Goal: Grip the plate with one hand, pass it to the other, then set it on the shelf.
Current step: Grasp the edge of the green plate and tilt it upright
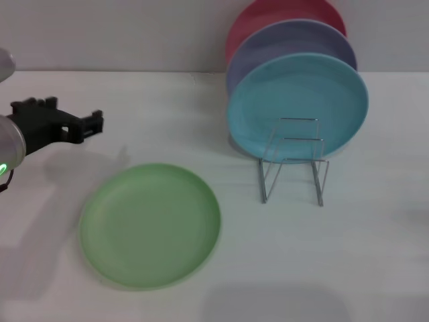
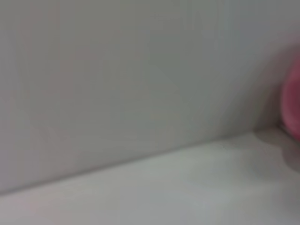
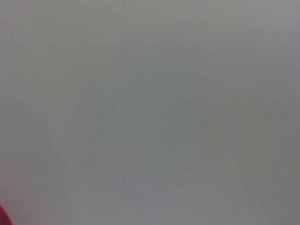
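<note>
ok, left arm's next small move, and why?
Probably bring the left gripper down toward the near rim of the green plate. The plate lies flat and untouched on the table; the gripper hovers behind it, and the wire rack has its front slot free.

green plate (image 1: 150, 225) flat, left gripper (image 1: 79, 127) apart

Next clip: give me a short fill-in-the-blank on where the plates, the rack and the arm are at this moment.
1. The green plate lies flat on the ____.
2. The plate at the front of the wire rack is ____ in colour.
3. The left end effector is above the table, not touching the ____ plate.
4. The rack holds ____ upright plates: turquoise, lavender and red.

Missing words: table; turquoise; green; three
</note>
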Robot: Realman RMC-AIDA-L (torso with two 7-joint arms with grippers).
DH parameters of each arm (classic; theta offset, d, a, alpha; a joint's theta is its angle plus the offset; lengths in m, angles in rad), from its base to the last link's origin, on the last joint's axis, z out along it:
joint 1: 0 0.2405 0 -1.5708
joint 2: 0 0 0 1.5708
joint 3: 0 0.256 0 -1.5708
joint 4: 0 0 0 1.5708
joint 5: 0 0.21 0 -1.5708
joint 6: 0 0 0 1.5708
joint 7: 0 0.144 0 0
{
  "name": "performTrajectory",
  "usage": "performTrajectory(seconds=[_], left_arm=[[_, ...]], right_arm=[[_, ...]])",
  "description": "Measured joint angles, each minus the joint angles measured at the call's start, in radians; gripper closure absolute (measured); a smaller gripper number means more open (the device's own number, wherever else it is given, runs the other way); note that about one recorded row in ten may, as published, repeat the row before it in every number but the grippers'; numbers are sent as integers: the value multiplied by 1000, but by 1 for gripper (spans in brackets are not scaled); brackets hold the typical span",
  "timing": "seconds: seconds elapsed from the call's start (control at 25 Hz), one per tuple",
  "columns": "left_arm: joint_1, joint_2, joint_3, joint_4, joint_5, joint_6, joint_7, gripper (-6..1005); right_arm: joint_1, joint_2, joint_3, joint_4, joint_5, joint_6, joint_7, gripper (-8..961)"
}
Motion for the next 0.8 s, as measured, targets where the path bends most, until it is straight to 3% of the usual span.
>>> performTrajectory(seconds=[0.08, 0.16, 0.28, 0.8], left_arm=[[-30, -43, -97, 5, -88, -135, 124, 207], [-54, -64, -168, 0, -160, -224, 211, 206], [-69, -64, -197, -13, -215, -283, 255, 207], [-124, -65, -232, -147, -190, -434, 251, 209]], right_arm=[[1, 0, 0, 0, 0, -7, 0, 120], [3, 0, 0, -1, 0, -11, 0, 120], [4, 0, 0, -2, 0, -14, 0, 120], [6, 0, 0, -2, 0, -26, 0, 120]])
